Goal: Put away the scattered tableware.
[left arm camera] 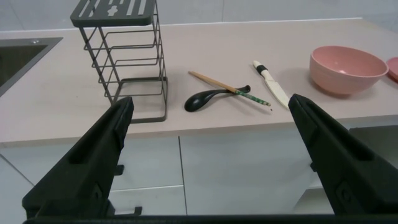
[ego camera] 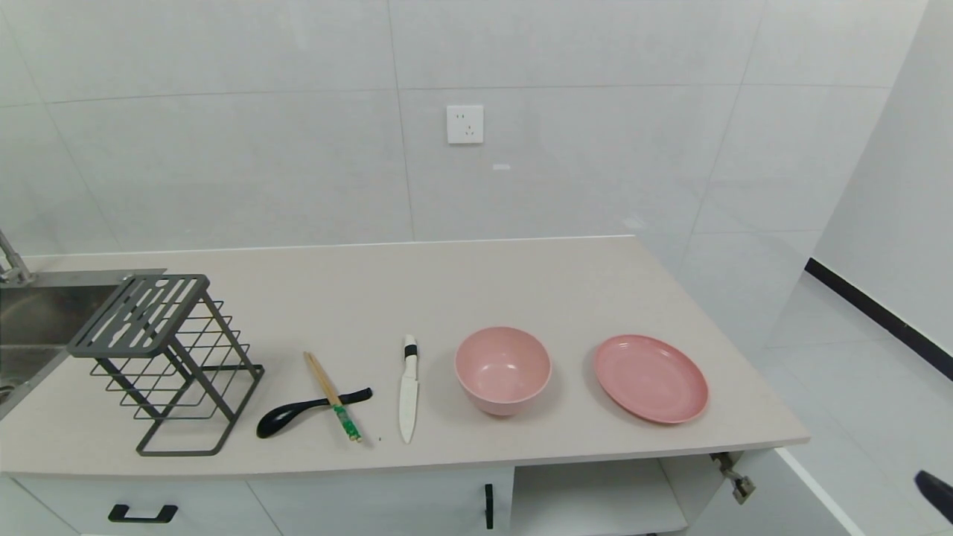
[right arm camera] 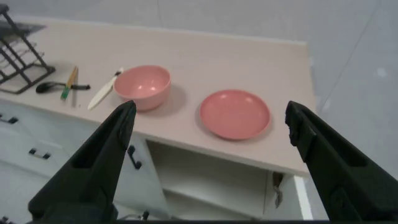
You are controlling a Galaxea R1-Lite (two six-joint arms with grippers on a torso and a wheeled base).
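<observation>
Beyond the right gripper (right arm camera: 209,111) (spread wide and empty, like the left gripper (left arm camera: 209,101)) lay the plate (right arm camera: 239,118), nearest that arm.

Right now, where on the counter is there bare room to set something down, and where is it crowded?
The widest bare patch is the back strip of the counter, between the tiled wall and the tableware row. A smaller gap separates the pink bowl and pink plate. Crowded: beside the wire rack, where chopsticks cross the black spoon, the white knife close by.
</observation>
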